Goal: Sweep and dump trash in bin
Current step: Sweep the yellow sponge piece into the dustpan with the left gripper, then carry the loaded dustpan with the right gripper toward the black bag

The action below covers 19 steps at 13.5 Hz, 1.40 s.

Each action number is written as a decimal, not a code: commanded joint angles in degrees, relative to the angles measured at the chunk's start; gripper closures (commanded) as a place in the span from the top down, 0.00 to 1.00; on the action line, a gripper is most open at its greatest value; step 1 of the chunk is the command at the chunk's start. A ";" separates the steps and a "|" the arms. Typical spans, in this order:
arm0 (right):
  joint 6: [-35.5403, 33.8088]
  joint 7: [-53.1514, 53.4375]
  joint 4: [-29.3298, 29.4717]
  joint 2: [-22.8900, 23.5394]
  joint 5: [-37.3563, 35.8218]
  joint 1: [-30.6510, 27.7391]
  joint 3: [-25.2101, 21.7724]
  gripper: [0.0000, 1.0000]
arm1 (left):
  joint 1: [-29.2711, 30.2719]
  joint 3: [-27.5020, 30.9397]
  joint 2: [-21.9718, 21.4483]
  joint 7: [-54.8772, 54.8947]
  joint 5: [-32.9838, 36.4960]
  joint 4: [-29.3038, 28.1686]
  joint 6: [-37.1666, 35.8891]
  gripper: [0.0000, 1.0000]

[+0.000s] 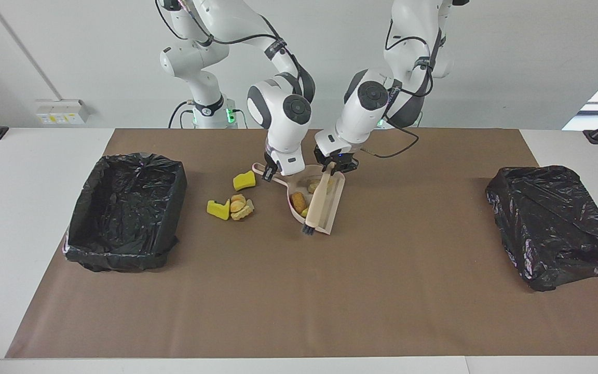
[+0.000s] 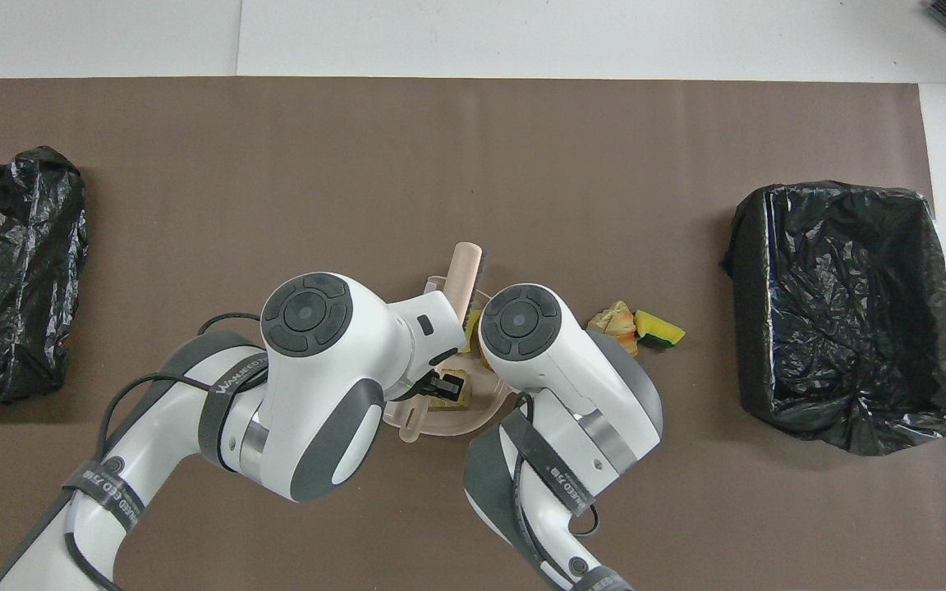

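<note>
Two claws, both mine, both clamped on tools over the middle of the brown mat (image 1: 382, 291). My right gripper (image 1: 268, 174) is closed on the handle of the dustpan (image 1: 333, 210), at the end nearest my bases; the pan lies flat on the mat with its mouth pointing to my left. My left gripper (image 1: 336, 167) is shut on the brush (image 1: 318, 200), which slants down across the pan so that its black bristles sit at the pan's lip. Inside the pan I can make out a tan lump (image 1: 313, 184) near the handle end, a brown lump (image 1: 299, 201) farther out, and a sliver of yellow (image 1: 304, 212) just beside the brush – partly hidden by it. On the mat, toward my right arm's end, a yellow chunk (image 1: 244, 180) lies beside the pan handle; a little farther from me sit another yellow piece (image 1: 218, 209) and a beige cluster (image 1: 241, 206), touching one another. At that end of the table stands the bin (image 1: 122, 208), lined with black plastic and open at the top – well apart from the loose pieces. A crumpled black bag (image 1: 553, 223) covers something at my left arm's end.
</note>
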 commanded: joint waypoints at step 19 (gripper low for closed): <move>-8.19 -16.66 1.87 -10.95 0.62 -14.09 -0.09 0.00 | 2.19 0.48 -15.93 -19.69 7.21 -9.48 -14.63 0.00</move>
